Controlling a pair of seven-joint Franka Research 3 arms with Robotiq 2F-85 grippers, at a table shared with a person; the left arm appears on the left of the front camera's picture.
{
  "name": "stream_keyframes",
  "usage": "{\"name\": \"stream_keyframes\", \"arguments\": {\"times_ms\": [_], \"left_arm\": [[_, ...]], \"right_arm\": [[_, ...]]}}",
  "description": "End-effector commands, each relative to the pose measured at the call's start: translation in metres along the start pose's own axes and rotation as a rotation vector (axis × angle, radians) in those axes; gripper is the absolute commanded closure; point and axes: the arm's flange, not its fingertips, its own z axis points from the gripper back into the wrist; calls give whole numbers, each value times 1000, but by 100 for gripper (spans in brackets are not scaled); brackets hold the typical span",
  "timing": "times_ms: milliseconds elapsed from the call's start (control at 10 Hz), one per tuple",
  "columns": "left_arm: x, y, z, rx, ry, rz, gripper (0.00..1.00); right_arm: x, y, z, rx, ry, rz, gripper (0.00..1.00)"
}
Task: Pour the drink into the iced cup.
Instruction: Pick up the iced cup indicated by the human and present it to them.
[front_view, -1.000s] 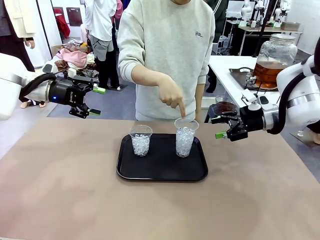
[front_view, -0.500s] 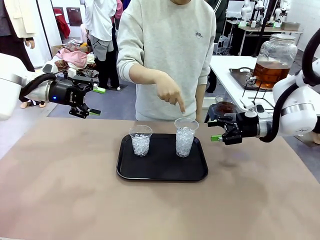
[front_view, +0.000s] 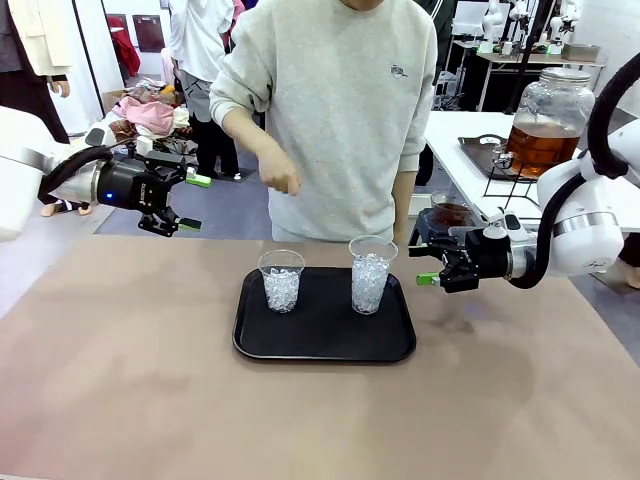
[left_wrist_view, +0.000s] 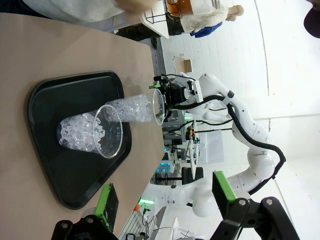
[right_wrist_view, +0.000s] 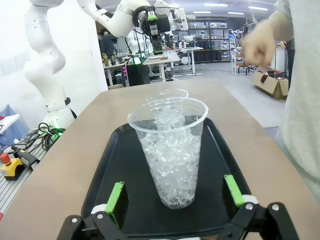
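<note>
On tan table (front_view: 120, 390), tray (front_view: 325, 345), iced cups (front_view: 370, 282)

Left arm (front_view: 25, 165): enters from left side, wrist level. Left gripper (front_view: 193, 203) points toward right arm, jaws spread wide, one green pad (front_view: 198, 181) above other.

Right arm (front_view: 585, 225): elbow bent, wrist horizontal. Right gripper (front_view: 425, 259) points toward left arm, jaws spread wide, fingers stacked one over other.

Person's hand (front_view: 283, 181): loosely curled, forearm bent, raised above level of both grippers' fingertips, between them.

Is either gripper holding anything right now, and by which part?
Nothing is held. The left gripper and the right gripper are both open and empty.
</note>
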Motion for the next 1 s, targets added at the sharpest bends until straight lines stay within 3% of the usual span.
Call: {"name": "stream_keyframes", "arguments": {"times_ms": [0,900], "left_arm": [[0,-1,0,2,-4,-2,0],[0,-1,0,2,-4,-2,0]], "right_arm": [[2,1,0,-2,-1,1,0],[-12,-8,-29,15,-25,61,0]]}}
